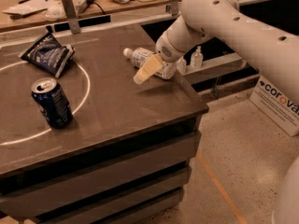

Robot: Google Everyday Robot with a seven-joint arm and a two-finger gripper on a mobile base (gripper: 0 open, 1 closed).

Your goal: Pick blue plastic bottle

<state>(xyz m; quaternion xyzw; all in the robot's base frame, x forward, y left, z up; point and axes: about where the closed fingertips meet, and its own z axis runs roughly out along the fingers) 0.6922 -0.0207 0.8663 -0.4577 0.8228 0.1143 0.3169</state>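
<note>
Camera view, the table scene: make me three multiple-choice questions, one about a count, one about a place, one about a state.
1. How many drink cans stand on the table?
A. One
B. Two
C. Three

2. Where is the end effector?
A. Over the drink cans' spot at the left
B. At the blue plastic bottle, near the table's right edge
C. Down by the floor

3. How is the blue plastic bottle placed?
A. Standing upright
B. Lying on its side
C. Standing on its cap

Answers:
1 A: only one dark blue can stands there, at the left front.
2 B: the end effector sits against the bottle's body.
3 B: its white cap points left along the tabletop.
</note>
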